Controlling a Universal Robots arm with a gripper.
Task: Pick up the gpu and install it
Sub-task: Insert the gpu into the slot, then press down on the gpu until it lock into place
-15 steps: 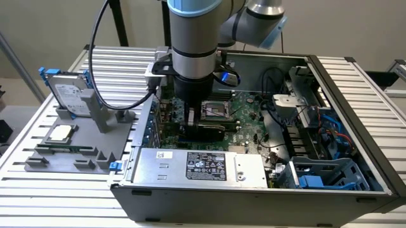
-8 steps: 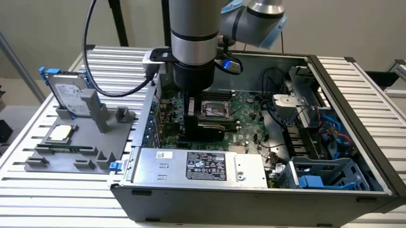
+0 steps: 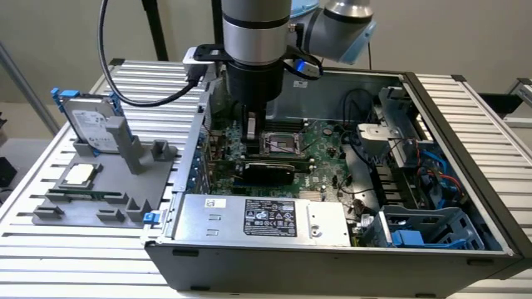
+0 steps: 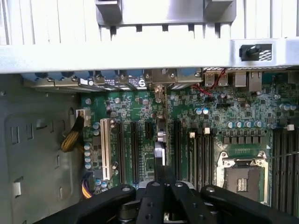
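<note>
**A:** Item (a): where is the gpu [image 4: 160, 140]?

**B:** It is held edge-on in the hand [image 4: 161, 189], inside the open computer case [image 3: 465, 124] and over the motherboard [image 4: 219, 116]. The wrist view shows it as a thin strip, with its bracket end [image 4: 160, 91] towards the case's rear wall.

**A:** State of the hand?

**B:** Clenched on the gpu. The black fingers [image 4: 184, 198] meet round the card's near end.

**A:** The governing relation?

**B:** The card's long axis runs straight away from the hand, parallel to the long black expansion slots [image 4: 133, 149]. It lies between two of them. Whether its lower edge touches a slot cannot be told. The CPU socket [image 4: 243, 175] lies apart, to one side.

**A:** Item (b)?

**B:** The hard drive [image 3: 87, 124] and the CPU chip [image 3: 81, 174] rest in a grey fixture [image 3: 124, 193] on the worktop [image 3: 83, 261]. They are at the exterior view's left, well apart from the hand [image 3: 249, 134].
</note>
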